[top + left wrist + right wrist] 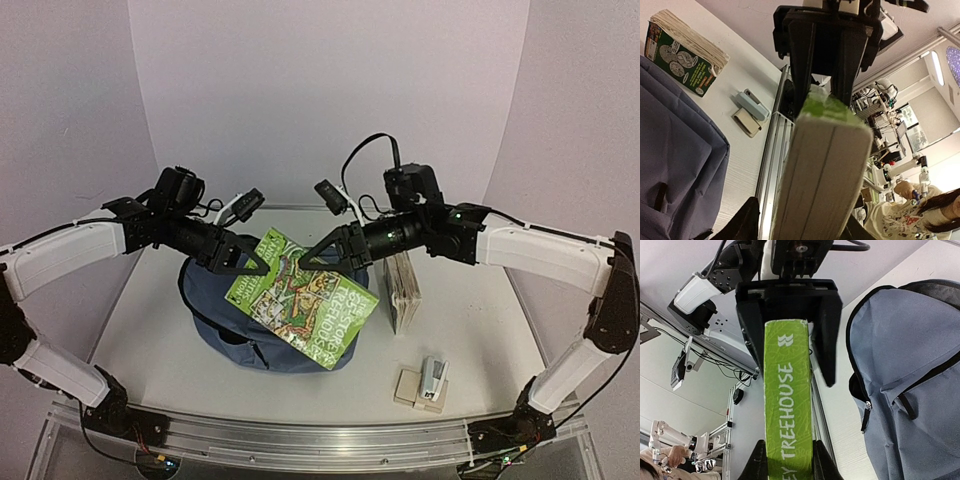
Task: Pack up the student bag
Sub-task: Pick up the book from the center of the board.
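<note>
Student bag (210, 310) sits mid-table on the white table (480, 320), just ahead of the two arm bases and lying slumped. It is soft slate-blue fabric, rumpled, and the largest item present. A dark zipper track follows its curved upper edge. The right wrist view shows a second dark zip line across a front pocket, a small metallic pull hanging at the side, and a short dark gap where the main zip stands parted. A dark strap loop shows on the fabric in the left wrist view. From above, most of the bag's middle is hidden by a green book (305, 300), held in the air over it and tilted, with "TREEHOUSE" in white on the bright green spine. Right gripper (312, 256) is clamped on the book's upper right edge, its fingers pressed against both covers. Left gripper (255, 265) straddles the opposite end. Its jaws stand wider than the book and a sliver of space shows beside at least one finger, so it is not pressed home. Right of the bag and apart from it, a second paperback (403, 290) stands on edge with its yellowed pages showing. Nearer the rail, a pale blue stapler (433, 375) rests on a tan pad (412, 392).
</note>
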